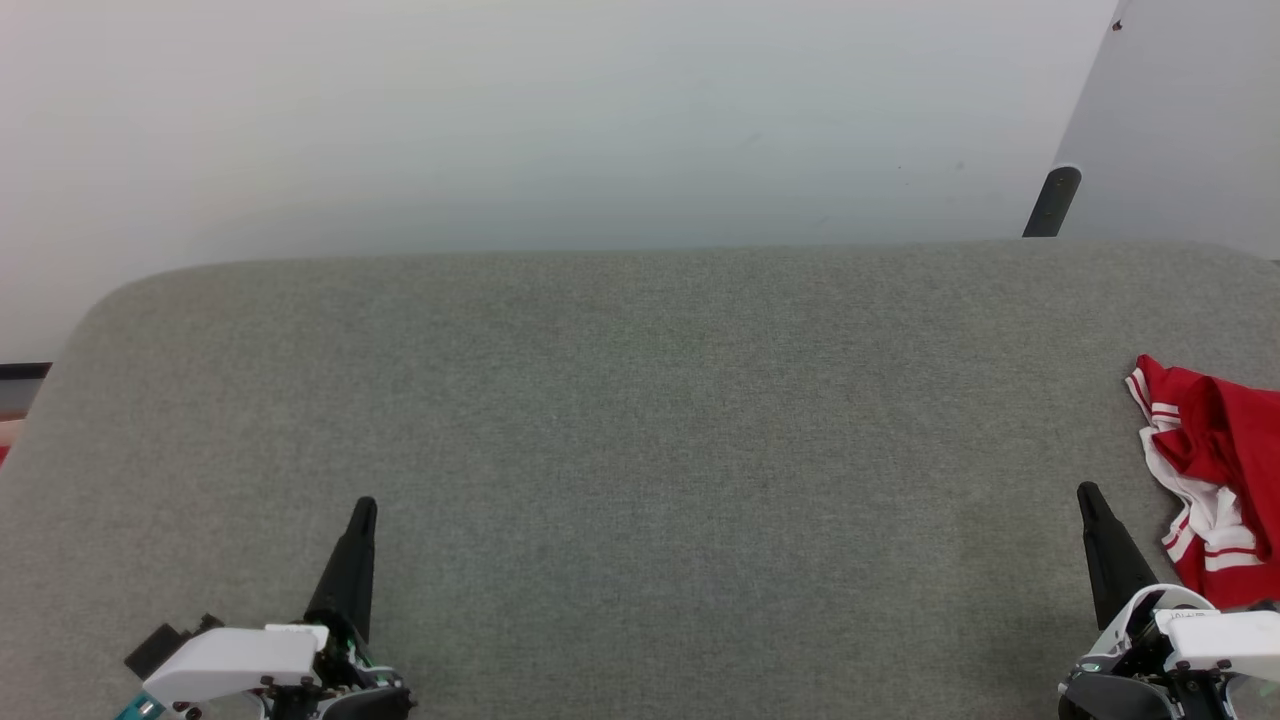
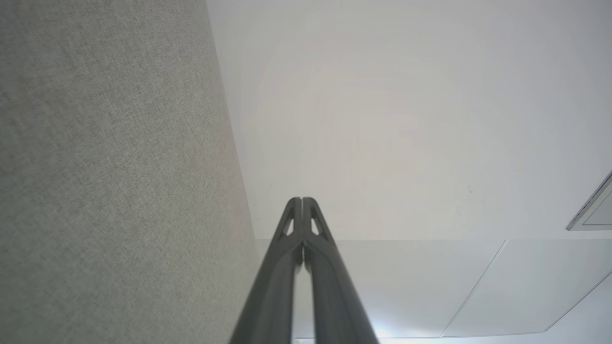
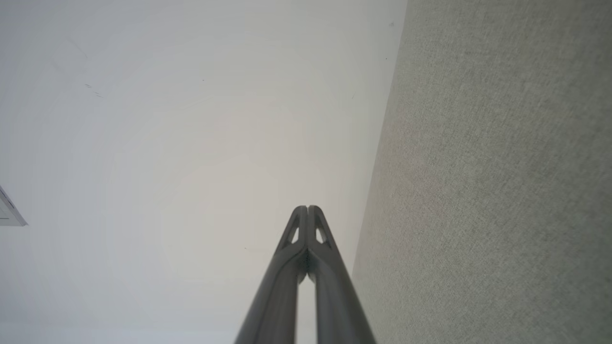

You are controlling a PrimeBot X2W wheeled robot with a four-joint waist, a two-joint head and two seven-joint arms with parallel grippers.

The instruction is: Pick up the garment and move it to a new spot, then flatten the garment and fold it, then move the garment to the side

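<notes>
The garment (image 1: 1215,440) lies crumpled at the 3 o'clock edge of the grey fabric tabletop (image 1: 640,420), red cloth with white, red-striped trim showing. The right hand (image 1: 1090,500) sits at 4 o'clock, clenched on nothing, with the garment just beside it toward its 2 o'clock. The left hand (image 1: 362,512) at 8 o'clock is likewise clenched and empty, well apart from the garment. Both point to 12 o'clock.

A grey fabric-covered surface (image 1: 640,450) with rounded far corners spans the head view. The garment (image 1: 1230,440) lies crumpled on it at the right edge.
</notes>
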